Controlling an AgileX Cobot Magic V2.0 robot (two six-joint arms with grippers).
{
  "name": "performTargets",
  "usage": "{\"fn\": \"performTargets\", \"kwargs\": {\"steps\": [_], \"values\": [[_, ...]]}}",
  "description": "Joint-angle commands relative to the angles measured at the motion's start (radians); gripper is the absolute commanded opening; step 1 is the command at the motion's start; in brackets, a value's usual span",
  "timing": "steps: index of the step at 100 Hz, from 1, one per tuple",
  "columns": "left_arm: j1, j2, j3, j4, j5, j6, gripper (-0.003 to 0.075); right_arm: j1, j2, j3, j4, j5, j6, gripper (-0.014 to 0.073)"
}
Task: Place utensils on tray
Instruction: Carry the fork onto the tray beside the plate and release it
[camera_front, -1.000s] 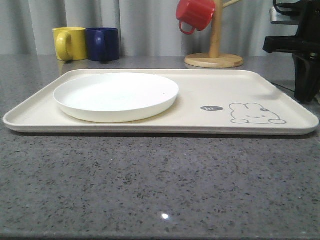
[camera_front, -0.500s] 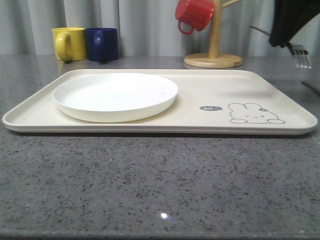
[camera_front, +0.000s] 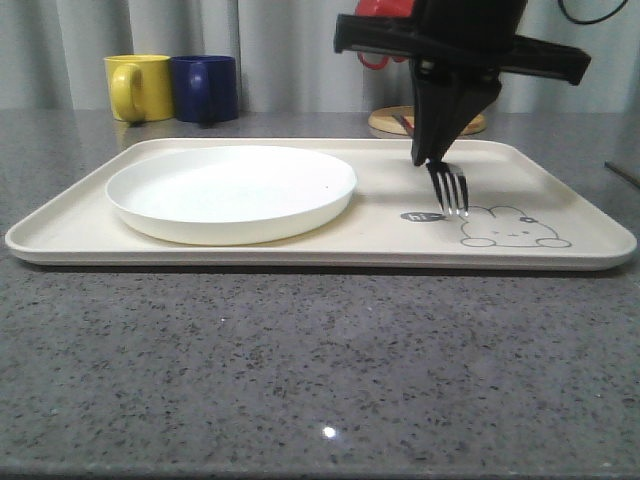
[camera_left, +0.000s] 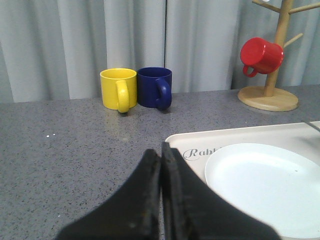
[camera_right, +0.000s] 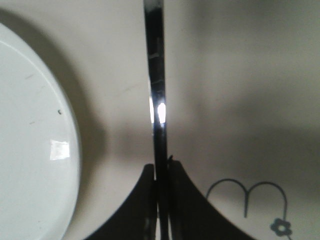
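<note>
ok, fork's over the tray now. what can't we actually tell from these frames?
- Fork handle: partly hidden by the right gripper in the front view; cut off by the edge in the right wrist view.
- Whether the tines touch the tray: front view too shallow.
- Tray script: cut off by the plate in the left wrist view.
</note>
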Motion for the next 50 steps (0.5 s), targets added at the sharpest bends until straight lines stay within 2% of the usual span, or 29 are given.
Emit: {"fn": "performTargets", "kwargs": {"steps": [1,38,50], "values": [[-0.009,0.003,-0.026,-0.004,-0.078,0.0,-0.0018,0.009,-0.03,-0.032,-0.011,-0.043,0.005,-0.0055],[-0.009,0.003,-0.026,-0.004,-0.078,0.0,-0.0018,0.009,0.013,-0.032,0.021,-0.068,0.006,-0.0051],[-0.009,0.003,-0.026,-0.004,-0.078,0.0,-0.0018,0.009,0.013,-0.032,0.022,-0.068,0.006,0.0016]]}}
